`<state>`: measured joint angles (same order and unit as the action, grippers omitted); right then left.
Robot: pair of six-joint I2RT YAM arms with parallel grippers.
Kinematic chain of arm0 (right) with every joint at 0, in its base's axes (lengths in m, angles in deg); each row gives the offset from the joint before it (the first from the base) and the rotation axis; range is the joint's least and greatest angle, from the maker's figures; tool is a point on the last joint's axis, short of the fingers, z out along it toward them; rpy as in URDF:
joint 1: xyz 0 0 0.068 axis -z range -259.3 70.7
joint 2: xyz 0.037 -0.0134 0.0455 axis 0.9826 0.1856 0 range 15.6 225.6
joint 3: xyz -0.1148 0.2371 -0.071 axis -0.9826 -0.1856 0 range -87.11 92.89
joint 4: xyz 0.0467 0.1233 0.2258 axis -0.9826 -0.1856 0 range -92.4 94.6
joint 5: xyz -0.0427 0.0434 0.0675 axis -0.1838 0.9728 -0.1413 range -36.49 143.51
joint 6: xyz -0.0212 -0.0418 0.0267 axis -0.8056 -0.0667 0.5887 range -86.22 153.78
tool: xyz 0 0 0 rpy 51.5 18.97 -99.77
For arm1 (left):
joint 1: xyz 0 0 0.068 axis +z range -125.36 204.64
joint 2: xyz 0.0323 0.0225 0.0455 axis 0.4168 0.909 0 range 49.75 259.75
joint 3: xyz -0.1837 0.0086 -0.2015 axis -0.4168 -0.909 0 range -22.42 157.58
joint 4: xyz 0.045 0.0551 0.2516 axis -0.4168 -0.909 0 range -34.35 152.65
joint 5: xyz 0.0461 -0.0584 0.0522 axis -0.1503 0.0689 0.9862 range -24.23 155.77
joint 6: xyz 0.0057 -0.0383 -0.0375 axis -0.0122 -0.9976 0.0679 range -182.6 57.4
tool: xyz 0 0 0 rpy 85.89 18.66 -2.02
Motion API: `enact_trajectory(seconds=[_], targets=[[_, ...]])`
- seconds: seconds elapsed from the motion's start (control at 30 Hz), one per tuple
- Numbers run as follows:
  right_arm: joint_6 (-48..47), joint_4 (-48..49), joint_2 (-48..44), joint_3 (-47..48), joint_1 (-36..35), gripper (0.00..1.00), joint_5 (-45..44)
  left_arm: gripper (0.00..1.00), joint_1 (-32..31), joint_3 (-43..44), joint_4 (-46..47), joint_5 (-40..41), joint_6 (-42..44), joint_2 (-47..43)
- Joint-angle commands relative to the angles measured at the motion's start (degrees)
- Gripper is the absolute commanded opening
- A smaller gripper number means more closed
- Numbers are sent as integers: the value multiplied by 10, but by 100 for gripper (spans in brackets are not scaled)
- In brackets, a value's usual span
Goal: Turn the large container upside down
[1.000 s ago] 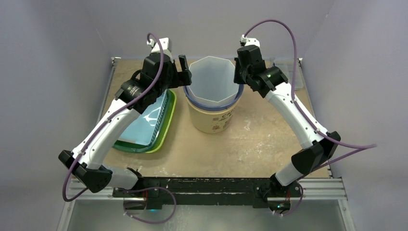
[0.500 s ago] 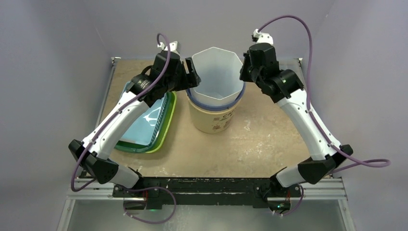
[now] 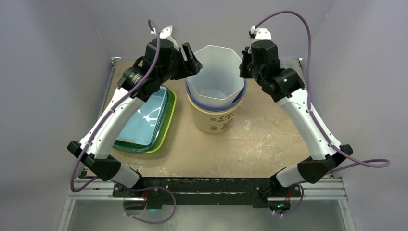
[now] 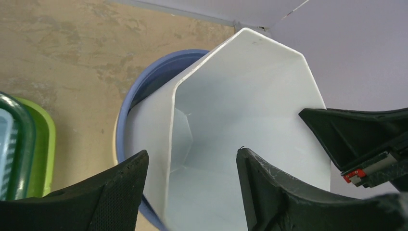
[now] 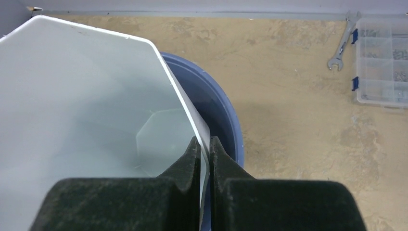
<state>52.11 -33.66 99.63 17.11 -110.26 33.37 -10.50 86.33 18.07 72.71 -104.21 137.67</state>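
Observation:
The large container [image 3: 215, 72] is white and octagonal, standing open side up, nested in a beige tub [image 3: 211, 120] with a blue rim. My right gripper [image 3: 244, 65] is shut on the container's right rim; the thin wall [image 5: 190, 108] is pinched between its jaws [image 5: 204, 142]. At the left rim my left gripper [image 3: 191, 61] is open, straddling the wall [image 4: 159, 125]: one finger is outside and the other finger [image 4: 269, 187] is inside, neither pressing it. The blue rim [image 4: 159, 77] shows below the container.
A green tray with a pale blue lid [image 3: 144, 120] lies left of the tub, under the left arm. Far right on the table, a wrench [image 5: 342, 45] lies beside a clear parts box [image 5: 382, 60]. Grey walls enclose the table on three sides.
The white container has risen a little out of the tub with the right gripper still on its rim. The left gripper has moved over the left rim and its jaws have narrowed.

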Motion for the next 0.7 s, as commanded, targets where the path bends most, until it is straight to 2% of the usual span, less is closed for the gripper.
enact_trajectory(seconds=[0.0,0.1,0.27,0.4,0.53,0.67], targets=[[32,85,-33,-4,-4,0,53,66,0,-28,-27,46,44,-61],[44,96,-34,1,-3,0,119,61,1,-27,-49,58,68,-69],[47,89,-22,45,-4,0,127,60,0,-27,-57,55,91,-68],[13,62,-17,73,-4,0,126,50,0,-35,-40,31,92,-69],[-24,29,-6,98,-4,0,126,34,0,-23,-31,25,96,-64],[-45,16,1,96,-3,1,117,30,1,10,-53,32,106,-50]])
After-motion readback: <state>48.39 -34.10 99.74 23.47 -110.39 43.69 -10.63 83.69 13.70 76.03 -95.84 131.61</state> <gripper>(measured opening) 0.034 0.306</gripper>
